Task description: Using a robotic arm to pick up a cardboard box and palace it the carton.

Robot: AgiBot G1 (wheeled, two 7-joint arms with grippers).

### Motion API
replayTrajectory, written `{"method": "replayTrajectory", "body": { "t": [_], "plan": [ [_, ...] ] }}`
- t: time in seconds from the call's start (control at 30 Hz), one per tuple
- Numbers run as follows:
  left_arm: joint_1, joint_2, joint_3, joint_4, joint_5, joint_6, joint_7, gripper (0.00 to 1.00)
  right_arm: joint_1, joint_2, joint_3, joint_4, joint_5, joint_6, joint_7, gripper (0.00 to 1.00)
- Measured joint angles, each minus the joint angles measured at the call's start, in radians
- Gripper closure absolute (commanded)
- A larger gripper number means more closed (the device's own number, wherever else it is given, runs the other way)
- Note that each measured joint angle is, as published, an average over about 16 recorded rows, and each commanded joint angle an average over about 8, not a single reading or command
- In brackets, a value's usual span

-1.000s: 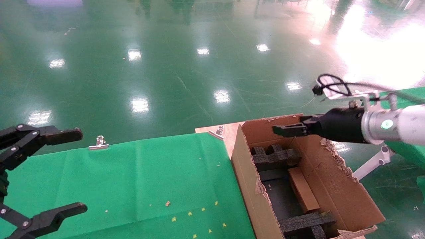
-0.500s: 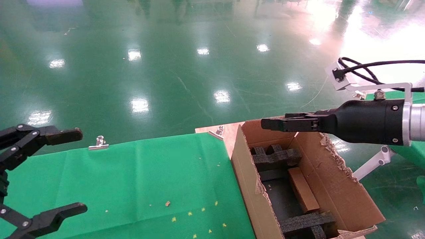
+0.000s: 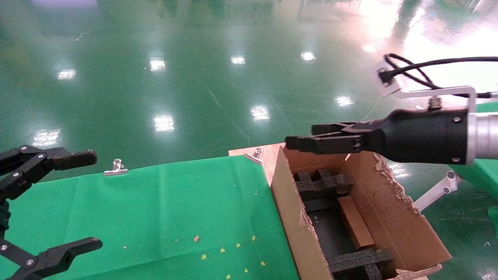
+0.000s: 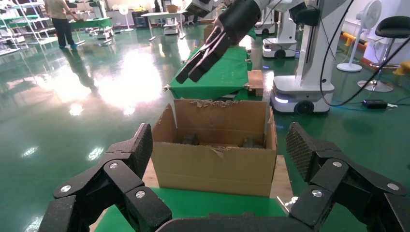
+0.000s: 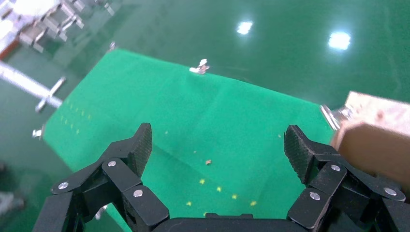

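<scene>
Cardboard box (image 3: 355,223), flat, brown, lying inside carton (image 3: 393,217)

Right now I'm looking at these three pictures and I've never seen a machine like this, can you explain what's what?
It is a two-armed robot. The big picture comes from a camera on its head, looking down at a table with a green cloth. The other two come from cameras on its wrists, so each shows that arm's own black claw up close.

The left gripper waits open over the cloth's left side, holding nothing. The right gripper, on the robotic arm, hovers above the carton's far edge; its wrist picture shows it open and empty.

The carton stands at the table's right end, with black foam inserts inside. The cardboard box already lies in it, between the foam pieces.
</scene>
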Motion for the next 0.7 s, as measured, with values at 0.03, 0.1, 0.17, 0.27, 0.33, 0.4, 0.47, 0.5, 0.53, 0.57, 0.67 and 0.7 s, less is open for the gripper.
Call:
{"method": "replayTrajectory", "body": {
  "t": [0.03,0.1,0.17,0.27,0.33,0.4,0.47,0.5,0.53,0.57,0.67,0.7],
  "plan": [
    [0.0,0.0,0.0,0.0,0.0,0.0,0.0,0.0,-0.016,-0.007,0.023,-0.001,0.001,-0.009,-0.013,0.0],
    [0.0,0.0,0.0,0.0,0.0,0.0,0.0,0.0,-0.051,-0.02,0.07,-0.004,0.004,-0.029,-0.04,0.0],
    [0.0,0.0,0.0,0.0,0.0,0.0,0.0,0.0,-0.085,-0.033,0.116,-0.006,0.007,-0.048,-0.066,0.0],
    [0.0,0.0,0.0,0.0,0.0,0.0,0.0,0.0,-0.136,-0.054,0.186,-0.01,0.011,-0.077,-0.106,0.0],
    [0.0,0.0,0.0,0.0,0.0,0.0,0.0,0.0,-0.17,-0.067,0.233,-0.013,0.014,-0.096,-0.133,0.0],
    [0.0,0.0,0.0,0.0,0.0,0.0,0.0,0.0,-0.204,-0.081,0.28,-0.015,0.016,-0.116,-0.16,0.0],
    [0.0,0.0,0.0,0.0,0.0,0.0,0.0,0.0,-0.239,-0.094,0.327,-0.018,0.019,-0.135,-0.186,0.0],
    [0.0,0.0,0.0,0.0,0.0,0.0,0.0,0.0,-0.256,-0.101,0.35,-0.019,0.021,-0.145,-0.2,0.0],
    [0.0,0.0,0.0,0.0,0.0,0.0,0.0,0.0,-0.273,-0.108,0.374,-0.02,0.022,-0.154,-0.213,0.0],
    [0.0,0.0,0.0,0.0,0.0,0.0,0.0,0.0,-0.29,-0.115,0.397,-0.021,0.023,-0.164,-0.226,0.0],
    [0.0,0.0,0.001,0.0,0.0,0.0,0.0,0.0,-0.343,-0.136,0.47,-0.025,0.028,-0.194,-0.268,0.0],
    [0.0,0.0,0.001,0.0,0.0,0.0,0.0,0.0,-0.361,-0.143,0.495,-0.027,0.029,-0.204,-0.282,0.0]
  ]
}}
